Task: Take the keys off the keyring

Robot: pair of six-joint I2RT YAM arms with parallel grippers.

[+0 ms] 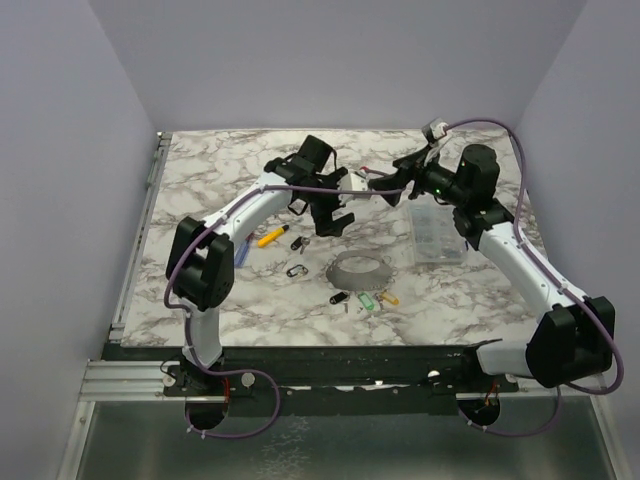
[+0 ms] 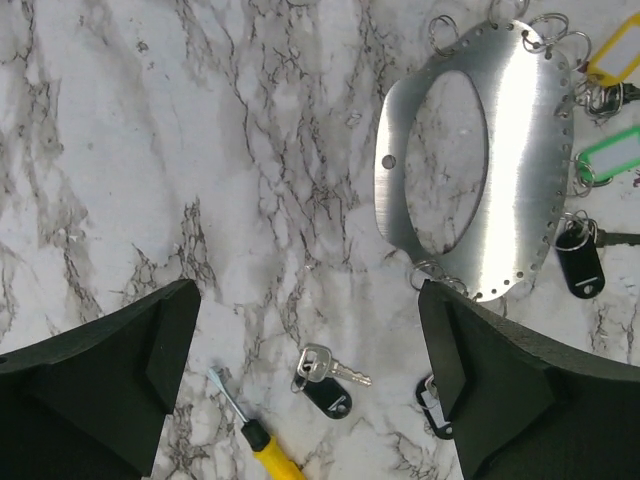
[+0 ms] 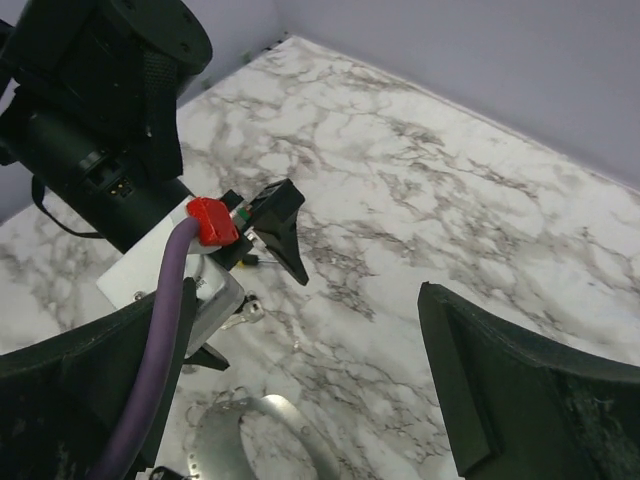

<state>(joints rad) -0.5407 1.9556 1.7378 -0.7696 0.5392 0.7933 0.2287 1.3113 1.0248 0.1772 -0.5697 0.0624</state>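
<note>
The keyring is a flat oval metal plate [image 1: 360, 268] with small rings round its rim; it also shows in the left wrist view [image 2: 510, 150] and the right wrist view [image 3: 270, 430]. A black-tagged key [image 2: 580, 265], a green tag [image 2: 610, 155] and a yellow tag [image 2: 615, 50] hang on it. A loose silver key with a black tag [image 2: 325, 380] lies on the table. My left gripper [image 2: 308, 300] is open and empty above it. My right gripper [image 3: 307, 300] is open and empty, held above the table near the left wrist [image 1: 383, 183].
A yellow-handled screwdriver [image 2: 265, 445] lies left of the loose key. A black key tag lies beside the plate. A clear plastic box [image 1: 437, 233] stands at the right. A blue stick [image 1: 242, 252] lies by the left arm.
</note>
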